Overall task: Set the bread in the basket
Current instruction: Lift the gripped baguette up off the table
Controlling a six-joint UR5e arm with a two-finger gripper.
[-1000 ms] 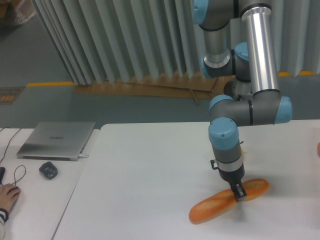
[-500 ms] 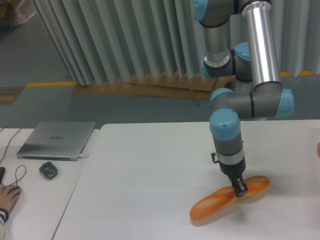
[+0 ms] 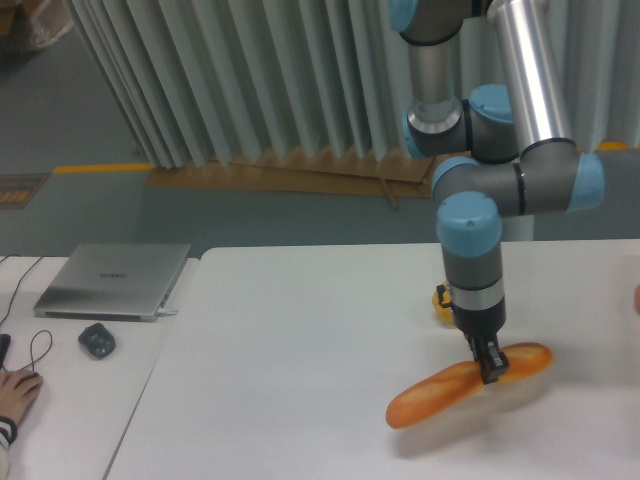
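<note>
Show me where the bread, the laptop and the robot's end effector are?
bread (image 3: 430, 394): fixed camera view, on the loaf's left half.
laptop (image 3: 115, 279): fixed camera view, middle of its closed lid.
end effector (image 3: 490, 372): fixed camera view, between the fingertips at the loaf.

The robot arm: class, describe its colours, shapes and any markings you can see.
The arm has thick grey cylindrical joints with light-blue end caps, linked by a shiny silver metal tube. A pale band rings the wrist. The gripper is small, black and two-fingered. No markings are legible.
</note>
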